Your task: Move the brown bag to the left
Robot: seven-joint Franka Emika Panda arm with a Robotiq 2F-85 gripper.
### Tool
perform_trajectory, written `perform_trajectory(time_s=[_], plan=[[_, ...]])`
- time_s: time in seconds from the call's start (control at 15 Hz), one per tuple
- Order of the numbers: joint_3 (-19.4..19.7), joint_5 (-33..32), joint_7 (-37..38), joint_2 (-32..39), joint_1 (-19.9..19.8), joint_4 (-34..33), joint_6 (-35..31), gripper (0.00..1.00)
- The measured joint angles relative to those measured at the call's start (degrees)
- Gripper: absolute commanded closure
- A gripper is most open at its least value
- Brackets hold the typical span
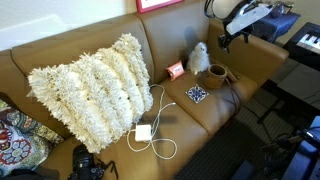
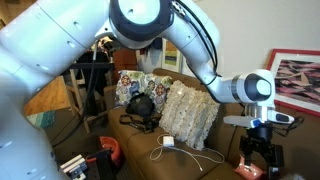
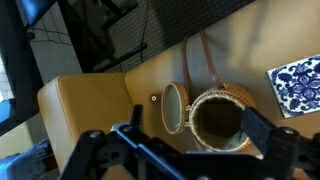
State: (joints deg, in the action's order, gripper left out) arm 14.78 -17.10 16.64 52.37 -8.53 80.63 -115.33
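End effector [image 3: 190,145] is hanging wide open and empty over the brown bag [image 3: 215,118]. Dropping crooked, it is still clear of the white fluffy toy [image 1: 200,57] beside the bag.

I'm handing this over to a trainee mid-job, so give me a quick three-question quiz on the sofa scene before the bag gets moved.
1. True or false: the tool is shut on the brown bag.
2. Which of these lies nearest the brown bag on the sofa? A) the camera B) the blue-patterned square C) the white charger
3. What pale, fuzzy thing sits just behind the bag, by the backrest?

Key
1. False: the jaws stand open, and the bag sits untouched on the seat.
2. B
3. The white fluffy toy
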Motion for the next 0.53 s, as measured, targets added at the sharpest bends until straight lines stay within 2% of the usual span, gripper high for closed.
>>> perform_trajectory(time_s=[0.53], plan=[[-0.9, 7.5, -0.6, 3.2, -0.2, -0.7, 2.8, 0.0]])
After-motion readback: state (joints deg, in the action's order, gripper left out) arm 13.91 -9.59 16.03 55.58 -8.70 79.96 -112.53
